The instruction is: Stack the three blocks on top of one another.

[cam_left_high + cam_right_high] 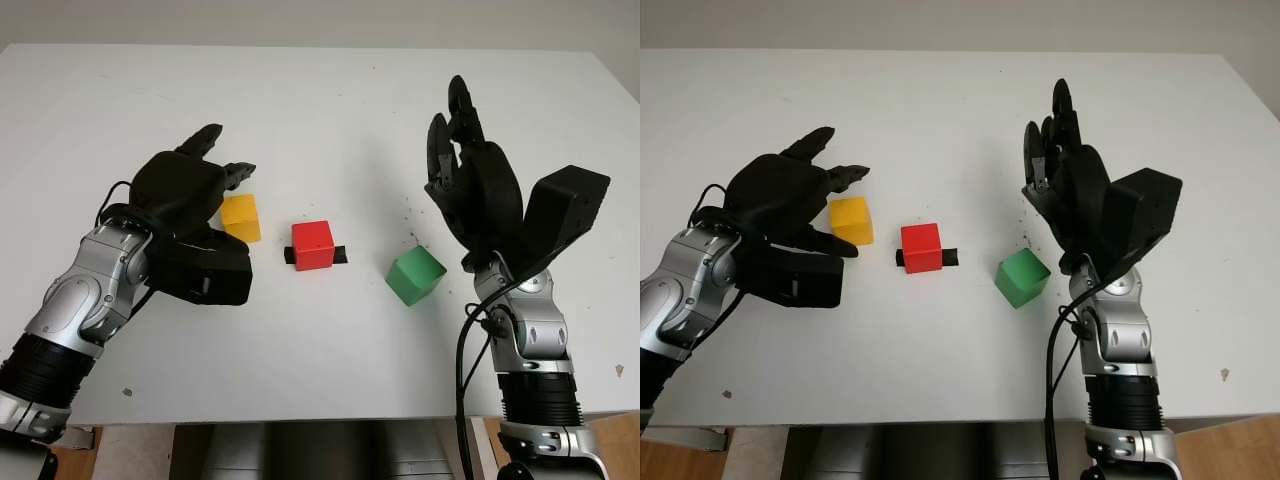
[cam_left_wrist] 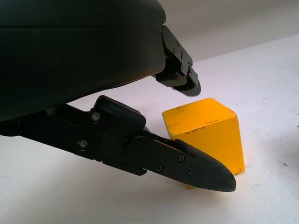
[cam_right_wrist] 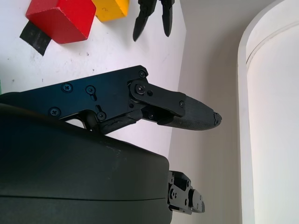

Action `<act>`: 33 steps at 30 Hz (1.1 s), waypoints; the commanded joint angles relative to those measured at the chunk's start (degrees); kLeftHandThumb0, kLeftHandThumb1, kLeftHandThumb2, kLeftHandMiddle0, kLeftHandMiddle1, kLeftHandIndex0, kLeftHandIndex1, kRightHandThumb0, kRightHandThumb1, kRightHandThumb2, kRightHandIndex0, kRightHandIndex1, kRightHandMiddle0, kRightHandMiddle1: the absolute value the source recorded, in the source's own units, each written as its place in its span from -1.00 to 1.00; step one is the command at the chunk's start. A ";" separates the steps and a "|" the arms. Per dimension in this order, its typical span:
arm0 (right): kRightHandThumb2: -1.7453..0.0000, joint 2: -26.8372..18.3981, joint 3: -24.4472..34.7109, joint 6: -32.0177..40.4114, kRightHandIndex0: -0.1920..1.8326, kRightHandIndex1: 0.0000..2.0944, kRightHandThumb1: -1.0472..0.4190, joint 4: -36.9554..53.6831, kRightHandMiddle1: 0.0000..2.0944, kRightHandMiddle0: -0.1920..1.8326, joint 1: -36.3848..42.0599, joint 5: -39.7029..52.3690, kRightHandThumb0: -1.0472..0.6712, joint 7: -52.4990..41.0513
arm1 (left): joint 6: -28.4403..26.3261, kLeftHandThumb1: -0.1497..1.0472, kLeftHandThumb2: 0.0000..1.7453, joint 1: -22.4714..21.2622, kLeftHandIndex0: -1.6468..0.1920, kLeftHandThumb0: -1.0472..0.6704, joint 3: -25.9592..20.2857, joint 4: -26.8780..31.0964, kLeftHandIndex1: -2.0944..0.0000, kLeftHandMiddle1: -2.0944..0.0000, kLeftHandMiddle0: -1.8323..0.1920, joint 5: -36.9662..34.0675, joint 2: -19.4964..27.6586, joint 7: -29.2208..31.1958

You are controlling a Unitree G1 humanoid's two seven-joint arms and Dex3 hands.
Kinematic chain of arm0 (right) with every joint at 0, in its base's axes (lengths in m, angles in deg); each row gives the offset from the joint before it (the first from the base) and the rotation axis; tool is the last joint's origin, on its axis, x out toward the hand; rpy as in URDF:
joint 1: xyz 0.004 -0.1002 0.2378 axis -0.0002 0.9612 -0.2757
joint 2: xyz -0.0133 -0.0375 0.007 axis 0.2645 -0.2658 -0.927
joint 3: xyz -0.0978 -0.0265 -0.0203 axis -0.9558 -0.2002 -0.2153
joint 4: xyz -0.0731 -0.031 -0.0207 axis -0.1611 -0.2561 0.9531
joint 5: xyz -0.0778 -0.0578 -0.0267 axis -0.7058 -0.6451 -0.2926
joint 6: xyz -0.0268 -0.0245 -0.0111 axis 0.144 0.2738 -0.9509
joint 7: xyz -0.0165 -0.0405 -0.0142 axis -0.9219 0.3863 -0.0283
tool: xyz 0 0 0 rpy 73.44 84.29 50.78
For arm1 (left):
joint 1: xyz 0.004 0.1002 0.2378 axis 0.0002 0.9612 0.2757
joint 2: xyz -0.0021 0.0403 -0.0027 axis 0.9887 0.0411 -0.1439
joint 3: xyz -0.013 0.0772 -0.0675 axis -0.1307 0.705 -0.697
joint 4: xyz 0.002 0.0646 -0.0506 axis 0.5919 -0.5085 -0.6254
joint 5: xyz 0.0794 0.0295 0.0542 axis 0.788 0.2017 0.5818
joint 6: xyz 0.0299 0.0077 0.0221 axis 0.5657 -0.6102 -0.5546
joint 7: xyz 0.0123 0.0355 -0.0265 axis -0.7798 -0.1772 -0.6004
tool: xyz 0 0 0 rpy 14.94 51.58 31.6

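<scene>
- the three blocks lie apart in a loose row on the white table point(image 1: 330, 110), none on top of another, so no stacking is done yet.
- the yellow block point(image 1: 241, 218) sits at the left end, the red block point(image 1: 312, 245) in the middle on a small strip of black tape point(image 1: 342, 255), and the green block point(image 1: 415, 277) at the right end, slightly nearer the robot.
- the left hand point(image 1: 195, 190) is at the yellow block: its fingers point(image 2: 187, 163) reach past the block's side and over its top, wide enough to take it, but it grips nothing; the wrist view shows a gap between fingertip and block.
- the right hand point(image 1: 470, 170) is raised above the table just beyond and to the right of the green block, open, holding nothing.
- judged from this, the task is at its start: the first grasp looks about to happen on yellow, and both lifts and both placements remain.
</scene>
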 commanded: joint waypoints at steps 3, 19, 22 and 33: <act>0.24 -0.55 0.18 0.15 -1.00 -1.00 -1.00 1.34 -1.00 -1.00 0.32 -0.01 -0.47 0.13 | 0.02 0.98 -0.94 0.71 0.52 -0.74 0.01 -0.37 0.26 0.95 0.74 -0.48 -0.71 -1.27; 0.21 -1.29 0.26 0.65 -1.00 -1.00 -1.00 1.90 -1.00 -1.00 0.45 0.21 -0.46 -0.66 | 1.16 0.99 -0.93 0.56 0.38 -0.50 0.81 -2.36 0.03 0.93 0.56 0.37 -0.63 -6.97; 0.20 -1.41 0.22 0.44 -1.00 -1.00 -1.00 1.81 -1.00 -1.00 0.52 0.05 -0.46 -0.70 | 1.51 1.00 -0.93 0.50 0.36 -0.45 0.91 -2.68 0.00 0.94 0.55 0.24 -0.52 -7.17; 0.21 -1.17 0.21 0.40 -1.00 -1.00 -1.00 1.97 -1.00 -1.00 0.55 0.16 -0.47 -0.52 | 2.30 0.96 -0.93 0.13 0.32 -0.46 1.28 -3.85 0.12 0.95 0.54 -0.02 -0.74 -6.74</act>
